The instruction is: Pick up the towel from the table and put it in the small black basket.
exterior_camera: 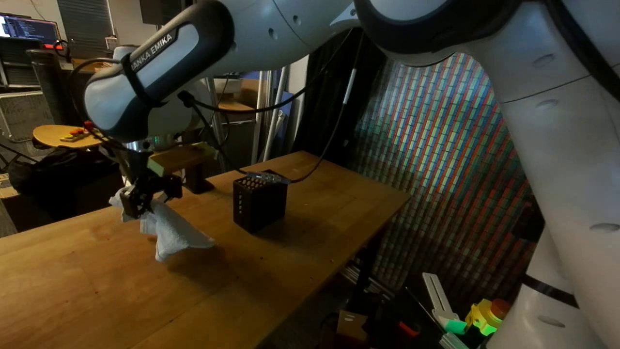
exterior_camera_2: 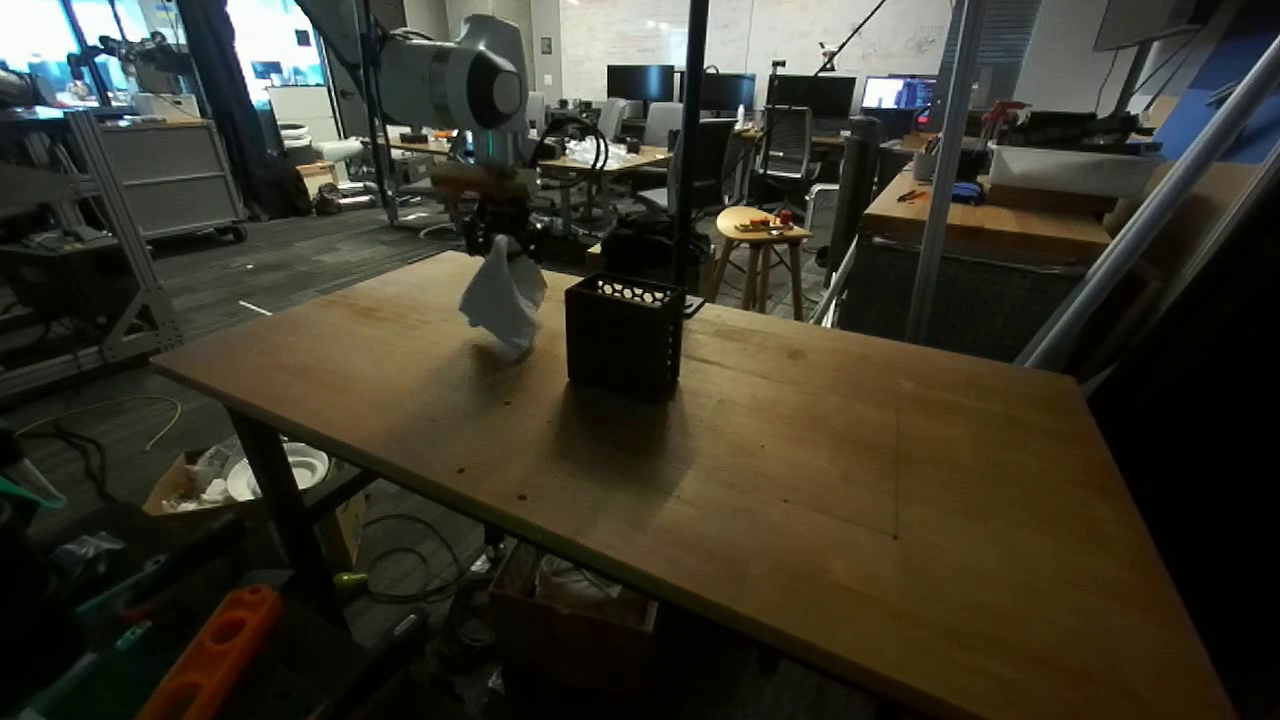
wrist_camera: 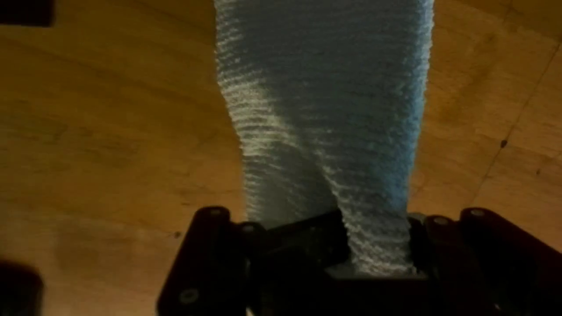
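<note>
Wooden bench [exterior_camera_2: 850, 450]: black honeycomb-vented basket [exterior_camera_2: 620, 340] upright, well in from the edges; Robotiq gripper [wrist_camera: 377, 241] clamped on pale towel [exterior_camera: 172, 231], dangling nearby.

"How is the room lit?"

"Dimly — in an exterior view, bright windows [exterior_camera_2: 262, 30] glow between ten and eleven o'clock, while a whiteboard [exterior_camera_2: 640, 30] stretches from twelve to one above dark monitors [exterior_camera_2: 640, 83]."

"What furniture?"

"A wooden stool [exterior_camera_2: 745, 213] there at one o'clock, a wood-topped workbench [exterior_camera_2: 1030, 228] between two and three, with dark grey floor [exterior_camera_2: 300, 255] near ten."

"Any colour?"

"Yes — in an exterior view, a backdrop [exterior_camera: 436, 165] patterned in red, green and blue shows at three o'clock. A grey slatted shutter [exterior_camera: 87, 26] is at ten, beside a pale wall [exterior_camera: 126, 22]."
</note>
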Controlling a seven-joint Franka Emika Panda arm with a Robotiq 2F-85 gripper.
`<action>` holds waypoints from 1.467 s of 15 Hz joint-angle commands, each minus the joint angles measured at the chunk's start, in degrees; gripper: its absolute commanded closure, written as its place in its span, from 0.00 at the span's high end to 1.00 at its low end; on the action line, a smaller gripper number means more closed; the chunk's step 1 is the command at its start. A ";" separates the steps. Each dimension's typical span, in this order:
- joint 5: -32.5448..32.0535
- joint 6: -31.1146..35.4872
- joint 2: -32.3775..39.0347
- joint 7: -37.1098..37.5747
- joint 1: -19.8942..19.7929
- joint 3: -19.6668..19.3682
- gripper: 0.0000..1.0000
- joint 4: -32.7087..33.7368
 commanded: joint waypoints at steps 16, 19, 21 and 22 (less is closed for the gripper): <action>-9.73 0.10 -21.74 3.53 -8.40 -8.59 0.00 -20.40; -9.02 1.54 -21.01 2.76 -9.20 -8.47 0.00 -22.45; -8.71 2.35 -20.49 2.28 -9.65 -8.46 0.00 -23.29; -8.70 2.71 -20.27 2.16 -9.81 -8.48 0.00 -23.60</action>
